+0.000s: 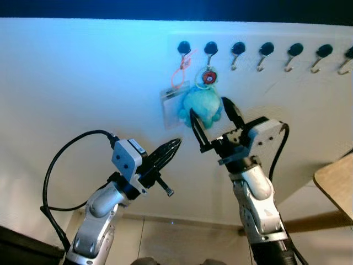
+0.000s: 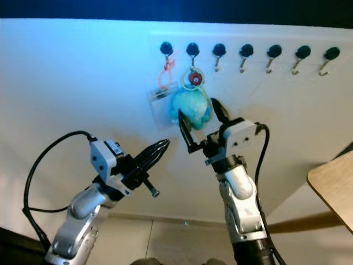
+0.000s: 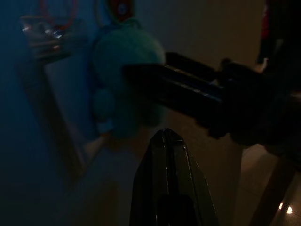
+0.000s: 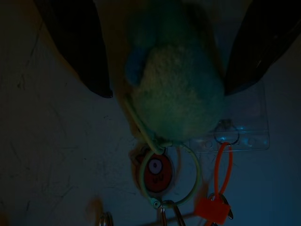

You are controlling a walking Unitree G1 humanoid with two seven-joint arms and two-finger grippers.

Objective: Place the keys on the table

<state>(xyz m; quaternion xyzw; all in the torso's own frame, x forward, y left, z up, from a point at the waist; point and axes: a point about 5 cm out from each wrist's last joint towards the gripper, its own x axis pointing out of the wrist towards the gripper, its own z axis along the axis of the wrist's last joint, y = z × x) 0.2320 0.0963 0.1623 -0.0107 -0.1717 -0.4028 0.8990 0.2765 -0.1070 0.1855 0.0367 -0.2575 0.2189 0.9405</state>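
Two spread fingers of right claw point(image 1: 212, 122) flank plush keys point(image 4: 176, 89); left claw point(image 1: 172, 148) clenched.

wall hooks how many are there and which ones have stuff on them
7 wall hooks in one row. The leftmost holds an orange loop with a clear badge holder; the second holds the plush keychain; the other five are bare. More may lie past the frame's right edge.
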